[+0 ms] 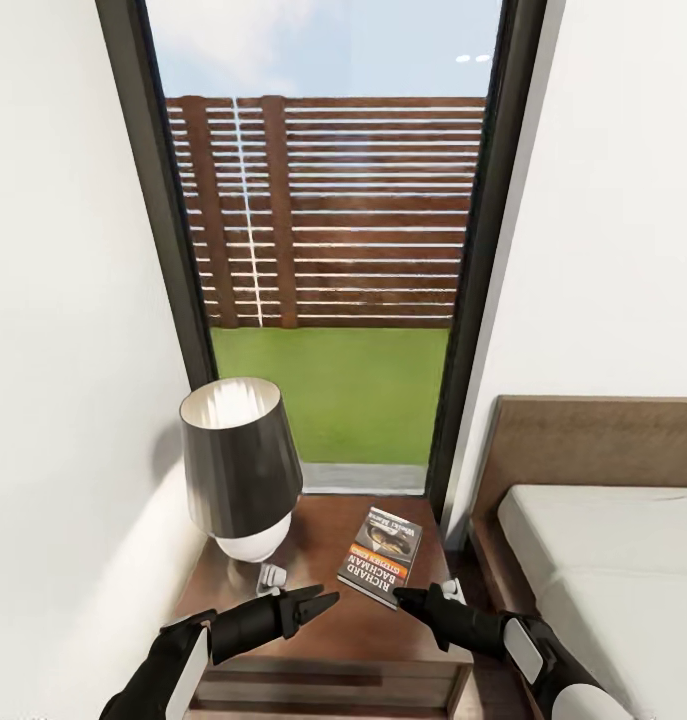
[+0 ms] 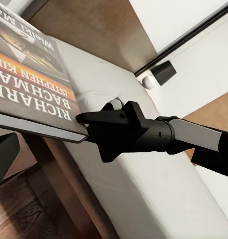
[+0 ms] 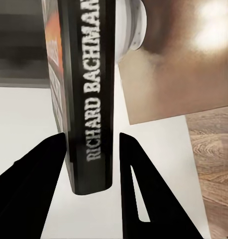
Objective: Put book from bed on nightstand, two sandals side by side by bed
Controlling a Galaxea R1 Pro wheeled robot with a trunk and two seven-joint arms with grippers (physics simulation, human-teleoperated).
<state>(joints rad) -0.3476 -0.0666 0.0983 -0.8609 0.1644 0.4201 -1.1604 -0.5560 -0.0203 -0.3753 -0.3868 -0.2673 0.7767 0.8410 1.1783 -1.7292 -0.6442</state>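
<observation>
A: So, item one: book [image 1: 381,556]. Location?

B: Over the nightstand [image 1: 323,640], right half of the top, near the edge; right of the lamp [image 1: 238,470]. Near end raised slightly, judging by the head view. Right gripper [image 1: 405,600] has that near end: in the right wrist view the spine [image 3: 91,94] stands between the two fingers [image 3: 136,184], jaws narrowed close against both faces. I cannot tell for certain that both pads touch.

A: Left gripper [image 1: 318,604]?

B: Jaws wide open, nothing between them, hovering over the near part of the top, left of the book.

A: Handling notes?

B: Thin paperback; likely light, covers somewhat flexible, glossy so perhaps slippery. Not fragile. Best taken as now, across the thickness at the spine end, where it is stiffest; a grip on the loose page edge would probably let it fan or sag.

A: Bed [image 1: 603,540]?

B: Right of the nightstand, mattress bare where visible
</observation>
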